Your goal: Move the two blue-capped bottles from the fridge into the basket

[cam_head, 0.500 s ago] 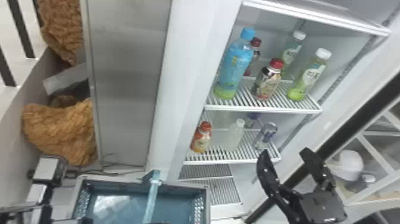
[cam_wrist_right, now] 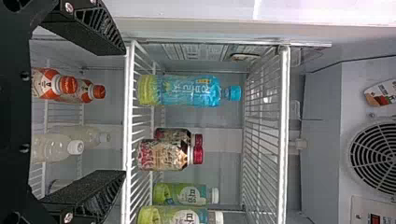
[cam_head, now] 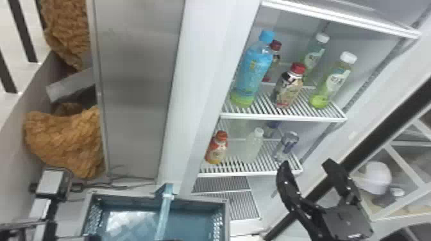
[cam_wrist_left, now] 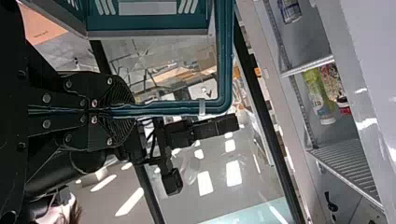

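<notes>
The right gripper (cam_head: 307, 165) is keeping its black fingers spread, and the blue-capped plastic bottle (cam_head: 251, 73) is standing beyond them on a white wire shelf (cam_head: 282, 118). The left fingers (cam_wrist_left: 116, 88) are pinching the teal handle (cam_wrist_left: 163, 106) of the grey-rimmed teal basket (cam_head: 192, 205), the head view's bottom edge cutting off its near side.

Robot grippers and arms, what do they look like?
The left gripper and right gripper are both black, with silver screw heads. Their flat fingers taper toward the tips and have ribbed, slotted sides; the right one's inner faces look finely textured. The left arm shows boxy light-grey sections joined by black parts.
</notes>
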### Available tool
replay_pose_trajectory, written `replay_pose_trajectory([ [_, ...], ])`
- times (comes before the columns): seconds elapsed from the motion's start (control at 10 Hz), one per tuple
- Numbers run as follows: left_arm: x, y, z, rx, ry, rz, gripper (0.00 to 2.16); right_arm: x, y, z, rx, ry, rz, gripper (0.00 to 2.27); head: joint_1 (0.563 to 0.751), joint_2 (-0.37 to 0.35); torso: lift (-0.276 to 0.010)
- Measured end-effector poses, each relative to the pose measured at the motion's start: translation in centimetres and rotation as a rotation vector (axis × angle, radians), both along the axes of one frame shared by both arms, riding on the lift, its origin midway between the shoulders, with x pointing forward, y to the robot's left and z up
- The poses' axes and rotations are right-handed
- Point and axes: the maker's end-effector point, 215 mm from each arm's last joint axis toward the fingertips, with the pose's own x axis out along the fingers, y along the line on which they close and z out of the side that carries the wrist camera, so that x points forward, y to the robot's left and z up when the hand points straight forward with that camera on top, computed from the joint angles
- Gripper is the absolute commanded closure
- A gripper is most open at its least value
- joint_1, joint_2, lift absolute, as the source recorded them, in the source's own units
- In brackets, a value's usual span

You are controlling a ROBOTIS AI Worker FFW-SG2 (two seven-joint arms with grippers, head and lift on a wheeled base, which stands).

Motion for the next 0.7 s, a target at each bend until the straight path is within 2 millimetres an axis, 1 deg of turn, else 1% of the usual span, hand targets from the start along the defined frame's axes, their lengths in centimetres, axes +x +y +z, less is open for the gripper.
replay_pose_trajectory([
  [0.7,-0.07,0.04,-0.07,0.000,0.003,0.001,1.21,-0.04,-0.15,0.15,0.007,-0.010,-0.006,0.09,0.695,-0.350,-0.076],
])
